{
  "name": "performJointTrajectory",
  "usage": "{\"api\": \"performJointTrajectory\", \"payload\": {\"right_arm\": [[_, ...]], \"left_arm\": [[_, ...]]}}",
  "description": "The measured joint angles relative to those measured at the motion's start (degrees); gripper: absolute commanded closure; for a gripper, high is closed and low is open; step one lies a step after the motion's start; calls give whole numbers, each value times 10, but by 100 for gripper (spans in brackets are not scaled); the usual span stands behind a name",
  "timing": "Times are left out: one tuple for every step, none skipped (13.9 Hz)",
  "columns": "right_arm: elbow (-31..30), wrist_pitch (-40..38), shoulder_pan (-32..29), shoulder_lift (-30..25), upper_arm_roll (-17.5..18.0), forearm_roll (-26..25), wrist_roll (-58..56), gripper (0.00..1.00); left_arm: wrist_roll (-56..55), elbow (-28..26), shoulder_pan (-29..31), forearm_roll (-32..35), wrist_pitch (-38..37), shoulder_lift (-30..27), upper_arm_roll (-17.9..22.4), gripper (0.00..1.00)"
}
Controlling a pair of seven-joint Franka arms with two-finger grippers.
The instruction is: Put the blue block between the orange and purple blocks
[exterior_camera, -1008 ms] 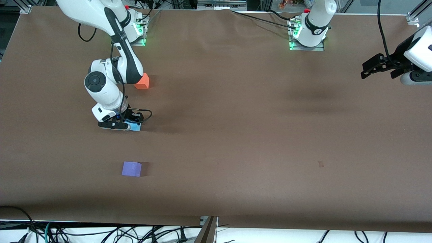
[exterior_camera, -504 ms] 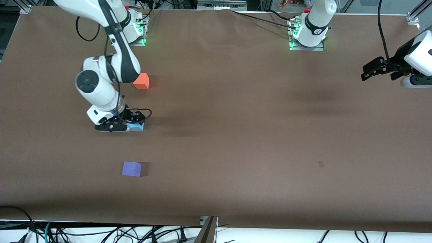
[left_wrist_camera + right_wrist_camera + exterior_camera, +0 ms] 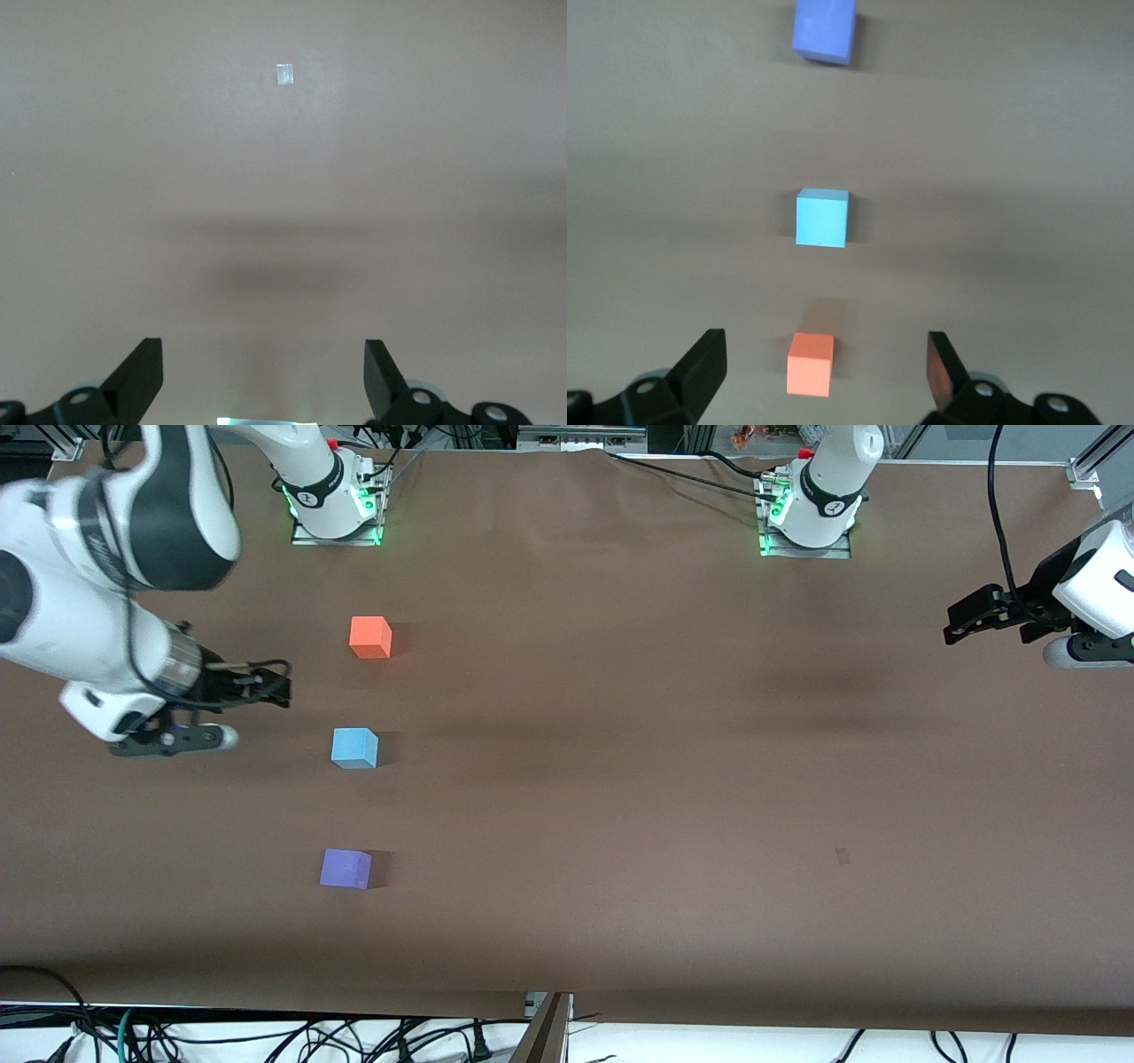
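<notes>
Lifted clear of the blue block (image 3: 354, 747), the right gripper (image 3: 266, 688) now hangs empty over the tabletop (image 3: 620, 779) at the right arm's end, jaws spread. On the tabletop, the purple block (image 3: 345, 868) lies nearest the front camera, then the blue block, then the orange block (image 3: 370, 637), each well apart. Over the left arm's end the left gripper (image 3: 970, 615) waits, jaws spread and empty.

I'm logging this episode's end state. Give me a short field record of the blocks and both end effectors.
blue block: on the table, free, in line between the other two cubes
orange block: farther from the front camera than blue
purple block: nearer to the front camera than blue
right end effector: open, empty, raised beside the row toward the right arm's end
left end effector: open, empty, waiting at the left arm's end
placement: looks done
</notes>
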Motion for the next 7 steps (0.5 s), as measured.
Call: {"api": "performJointTrajectory", "payload": {"right_arm": [[20, -17, 0, 0, -8, 0, 0, 0], [33, -31, 0, 0, -14, 0, 0, 0], [41, -39, 0, 1, -18, 0, 4, 0], [46, -40, -1, 3, -21, -1, 8, 0], [52, -41, -1, 6, -22, -7, 9, 0], [58, -48, -3, 9, -21, -20, 9, 0], [64, -58, -8, 10, -17, -36, 9, 0]], "left_arm": [[0, 0, 0, 0, 0, 1, 0, 0], [0, 0, 0, 0, 0, 3, 0, 0], [0, 1, 0, 0, 0, 5, 0, 0], [0, 1, 0, 0, 1, 6, 0, 0], [0, 1, 0, -3, 1, 7, 0, 0], [-2, 1, 3, -7, 2, 7, 0, 0], [-3, 1, 7, -11, 6, 7, 1, 0]]}}
